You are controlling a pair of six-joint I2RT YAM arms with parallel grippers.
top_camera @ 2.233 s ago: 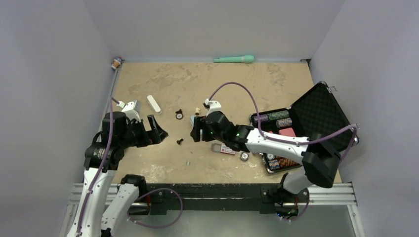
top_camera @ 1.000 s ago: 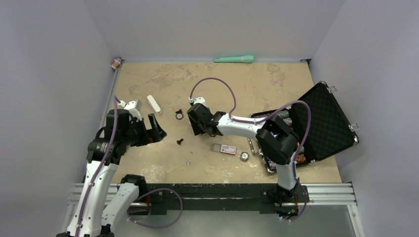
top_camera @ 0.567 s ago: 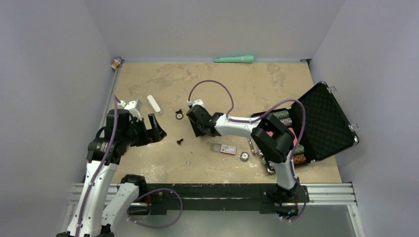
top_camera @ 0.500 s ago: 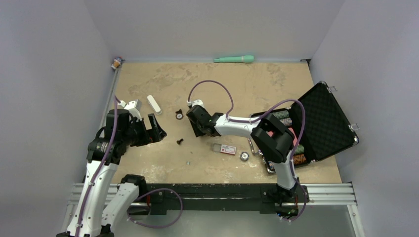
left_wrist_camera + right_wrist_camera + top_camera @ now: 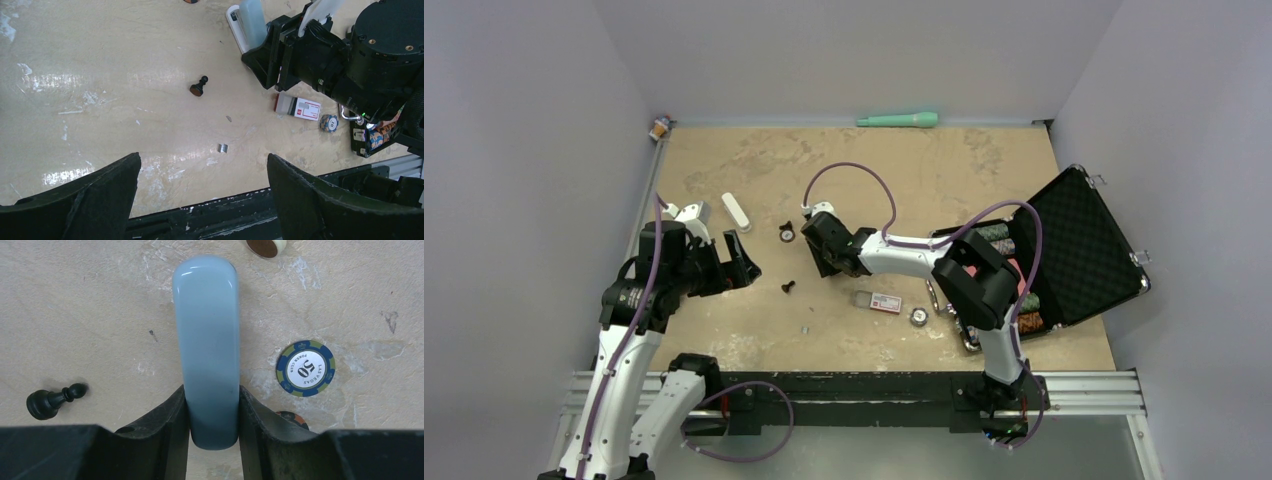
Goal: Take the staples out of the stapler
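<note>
Reaching farther left than two seconds ago, the right gripper [image 5: 212, 405] clamps the stapler [image 5: 206, 325] by its light-blue bar mid-table; the left gripper [image 5: 202, 162] hangs wide open, empty. Best, I judge: grip squarely, hinge slowly. Tiny staples [image 5: 222, 148] lie nearer the front.

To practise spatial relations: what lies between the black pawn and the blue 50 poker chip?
The stapler, clamped in the right gripper, lies between pawn and chip; the right wrist view shows it.
</note>
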